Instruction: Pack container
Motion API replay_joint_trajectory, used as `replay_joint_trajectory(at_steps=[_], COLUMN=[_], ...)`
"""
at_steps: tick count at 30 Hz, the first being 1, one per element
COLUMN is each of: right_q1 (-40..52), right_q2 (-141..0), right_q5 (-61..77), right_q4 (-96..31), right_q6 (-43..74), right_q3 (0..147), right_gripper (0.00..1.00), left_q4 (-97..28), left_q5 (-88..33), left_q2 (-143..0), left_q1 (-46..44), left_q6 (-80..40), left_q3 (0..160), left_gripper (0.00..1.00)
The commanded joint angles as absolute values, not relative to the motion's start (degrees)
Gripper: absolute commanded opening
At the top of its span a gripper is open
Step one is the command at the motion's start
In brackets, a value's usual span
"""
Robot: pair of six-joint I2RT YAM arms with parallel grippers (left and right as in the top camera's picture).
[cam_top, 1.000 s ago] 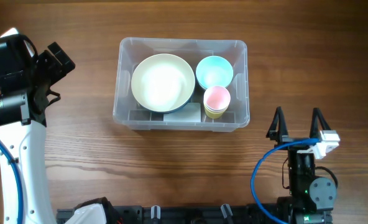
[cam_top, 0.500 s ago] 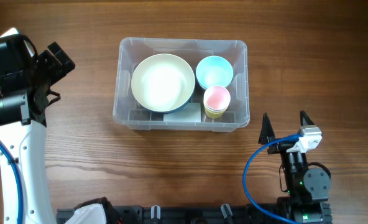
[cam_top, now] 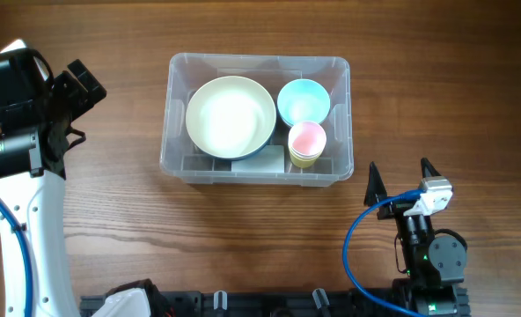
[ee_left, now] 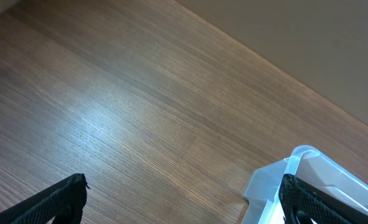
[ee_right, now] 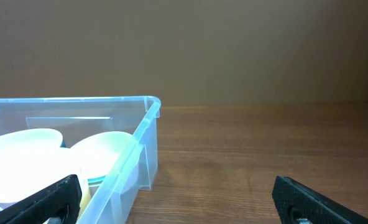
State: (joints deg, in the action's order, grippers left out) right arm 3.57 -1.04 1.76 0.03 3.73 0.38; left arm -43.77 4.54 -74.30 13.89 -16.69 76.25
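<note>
Container (cam_top: pixel 343 114) holds bowls (cam_top: pixel 231 116) w/ cups (cam_top: pixel 307 141) stacked to save room. Left claw (ee_left: pixel 183 186) & right claw (cam_top: pixel 399 172) both wide open, empty, clear of it; prob. packed.

Count: 1 container (cam_top: pixel 259 59), 2 bowls (cream bowl (cam_top: pixel 231 116), blue bowl (cam_top: pixel 303 100)), 1 cup stack (cam_top: pixel 307 141), 2 grippers (left gripper (cam_top: pixel 81 83), right gripper (cam_top: pixel 399 176)).

Left arm (cam_top: pixel 39 231) white; right arm (cam_top: pixel 429 251) black, blue cable (cam_top: pixel 347 242); right end effector (cam_top: pixel 399 167) black, pointed fingers (cam_top: pixel 372 182).
</note>
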Motion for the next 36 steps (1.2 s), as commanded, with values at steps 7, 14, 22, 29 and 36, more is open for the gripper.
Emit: replay_joint_trajectory(at_steps=[7, 14, 22, 29, 36], right_q1=[3.5, 3.5, 7.1, 7.1, 7.1], right_q2=[-0.2, -0.3, -2.0, -2.0, -2.0], right_q5=[2.9, 2.9, 2.7, 2.7, 2.7], right_q4=[0.2, 0.2, 0.1, 0.1, 0.1], right_q6=[3.2, 3.1, 3.1, 3.1, 3.1], right_q3=[0.3, 0.3, 0.3, 0.3, 0.3], right_gripper=[1.00, 1.00, 1.00, 1.00, 1.00], left_q4=[-43.8, -43.8, -43.8, -43.8, -43.8], left_q5=[3.9, 3.9, 3.9, 3.9, 3.9], left_q2=[-74.0, -74.0, -74.0, -74.0, -74.0], left_q1=[14.2, 14.2, 14.2, 14.2, 14.2], left_q6=[-17.2, -17.2, -17.2, -17.2, -17.2], left_q3=[76.9, 76.9, 76.9, 76.9, 76.9], left_gripper=[1.00, 1.00, 1.00, 1.00, 1.00])
